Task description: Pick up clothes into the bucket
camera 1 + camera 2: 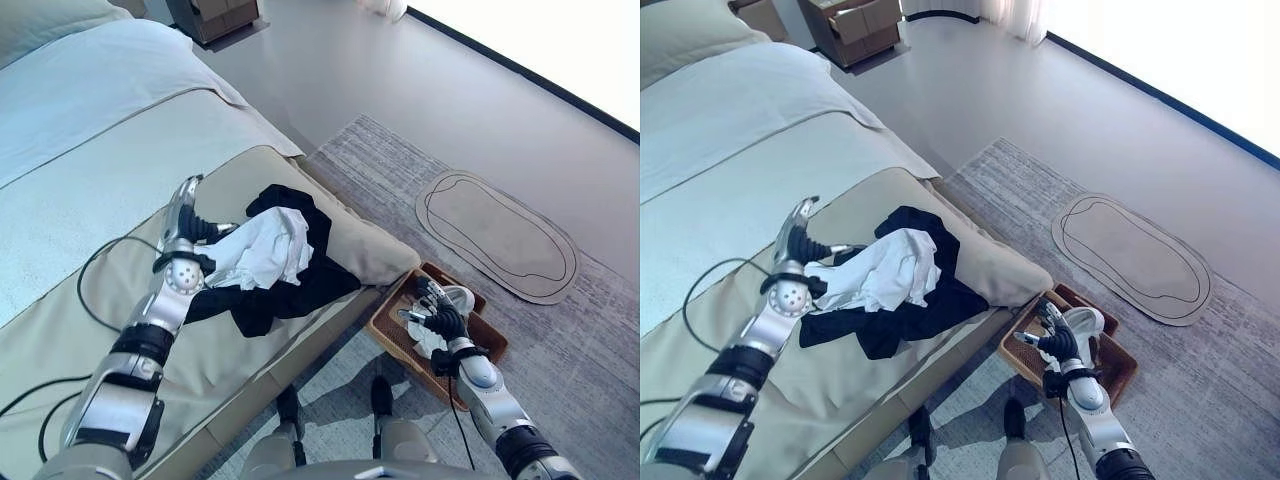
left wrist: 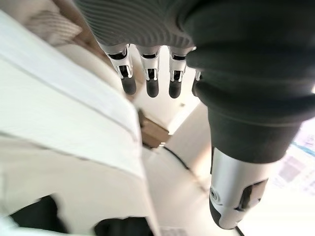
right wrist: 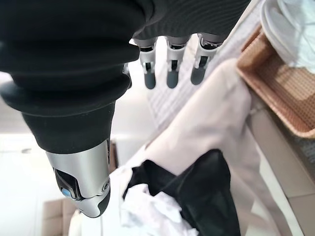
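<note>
A white garment [image 1: 268, 250] lies crumpled on a black garment [image 1: 300, 285] near the foot edge of the beige bed cover [image 1: 230, 370]. My left hand [image 1: 185, 228] moves above the bed near the white garment's left side. Its fingers [image 2: 147, 83] are straight and hold nothing. On the floor beside the bed stands a brown wicker basket [image 1: 385, 325] with white cloth [image 1: 462, 297] in it. My right hand [image 1: 440, 320] hovers over the basket, open, its fingers [image 3: 170, 73] straight and empty. The right wrist view looks back at the black garment [image 3: 197, 182] and the basket [image 3: 280, 93].
A grey rug [image 1: 380, 165] covers the floor by the bed, with an oval mat [image 1: 497, 235] on it beyond the basket. A brown nightstand [image 1: 845, 25] stands on the floor at the far end. A pale sheet [image 1: 90, 110] covers the rest of the bed.
</note>
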{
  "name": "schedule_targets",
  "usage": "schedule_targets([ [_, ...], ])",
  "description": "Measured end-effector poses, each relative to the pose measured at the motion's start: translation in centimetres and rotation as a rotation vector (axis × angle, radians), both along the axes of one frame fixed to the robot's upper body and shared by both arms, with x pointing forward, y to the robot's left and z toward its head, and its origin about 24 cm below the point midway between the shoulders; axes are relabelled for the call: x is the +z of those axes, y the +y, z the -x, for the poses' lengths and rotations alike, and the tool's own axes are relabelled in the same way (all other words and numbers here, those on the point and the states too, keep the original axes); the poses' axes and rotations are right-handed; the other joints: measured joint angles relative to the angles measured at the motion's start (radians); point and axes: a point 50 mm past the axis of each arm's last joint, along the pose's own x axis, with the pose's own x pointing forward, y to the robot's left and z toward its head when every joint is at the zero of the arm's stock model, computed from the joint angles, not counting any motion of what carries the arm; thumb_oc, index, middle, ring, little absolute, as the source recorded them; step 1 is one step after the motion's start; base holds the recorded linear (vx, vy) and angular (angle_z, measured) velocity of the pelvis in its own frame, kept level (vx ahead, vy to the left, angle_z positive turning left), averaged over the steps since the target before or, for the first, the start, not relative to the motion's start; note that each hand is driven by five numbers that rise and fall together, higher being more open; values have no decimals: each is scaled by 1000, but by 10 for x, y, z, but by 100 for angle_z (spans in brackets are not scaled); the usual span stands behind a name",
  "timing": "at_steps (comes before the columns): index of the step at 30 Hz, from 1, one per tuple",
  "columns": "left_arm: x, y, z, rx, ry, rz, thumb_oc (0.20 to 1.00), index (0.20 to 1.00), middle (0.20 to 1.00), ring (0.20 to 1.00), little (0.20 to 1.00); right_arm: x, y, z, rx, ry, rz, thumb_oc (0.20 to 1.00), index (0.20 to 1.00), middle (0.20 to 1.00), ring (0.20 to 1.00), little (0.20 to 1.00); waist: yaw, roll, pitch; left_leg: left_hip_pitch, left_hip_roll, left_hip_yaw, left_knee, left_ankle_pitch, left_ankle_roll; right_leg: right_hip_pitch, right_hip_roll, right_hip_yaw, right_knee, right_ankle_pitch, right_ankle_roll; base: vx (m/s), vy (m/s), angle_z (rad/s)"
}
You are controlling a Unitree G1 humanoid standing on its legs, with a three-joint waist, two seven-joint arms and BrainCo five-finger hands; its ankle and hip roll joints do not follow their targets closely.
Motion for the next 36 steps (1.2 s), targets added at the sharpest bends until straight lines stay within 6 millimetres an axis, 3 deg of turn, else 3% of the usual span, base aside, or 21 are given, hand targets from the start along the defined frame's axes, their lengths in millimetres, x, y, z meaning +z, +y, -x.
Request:
schedule_targets([
  [4, -13, -7, 9, -9, 20, 30, 1000, 1000, 1000, 1000, 1000, 1, -1, 0, -8, -3, 0, 1000, 1000, 1000, 1000, 1000, 20, 3, 3, -8, 0, -1, 0, 0, 0, -9, -1, -1, 0, 0, 0, -43, 4, 1],
  [11, -12, -13, 6, -27, 15, 5, 1000, 1000, 1000, 1000, 1000, 8, -2, -7, -16, -34, 5, 1000, 1000, 1000, 1000, 1000, 20, 7, 57, -66, -5, 0, 14, 3, 3, -71, -3, 2, 20, 5, 6, -128, 22, -1],
  [18, 58, -22, -28, -68, -190, -124, 1000, 1000, 1000, 1000, 1000, 73, 2, -50, 25, -297, 17, 1000, 1000, 1000, 1000, 1000, 11, -17, 274, -250, -7, 23, 154, -5, 13, -322, -18, 58, 264, -39, -2, -116, 35, -10],
  [24, 87, -22, -29, -45, -332, -139, 1000, 1000, 1000, 1000, 1000, 87, -5, -49, 3, -361, 28, 1000, 1000, 1000, 1000, 1000, -9, -33, 292, -453, -6, 23, 314, -60, 18, -543, -33, 85, 454, -106, -13, -56, 8, 0],
  [30, 107, -8, -27, 8, -401, -223, 1000, 1000, 1000, 1000, 1000, 90, -10, -46, -20, -385, 29, 1000, 1000, 1000, 1000, 1000, -34, -46, 298, -575, 7, 22, 394, -83, 20, -668, -25, 97, 524, -128, -20, -16, 8, -1],
  [36, 125, -11, -32, 19, -455, -227, 1000, 1000, 1000, 1000, 1000, 89, -12, -45, -30, -386, 29, 1000, 1000, 1000, 1000, 1000, -42, -47, 298, -619, 12, 24, 421, -89, 19, -709, -21, 103, 542, -125, -23, -3, 4, -3],
])
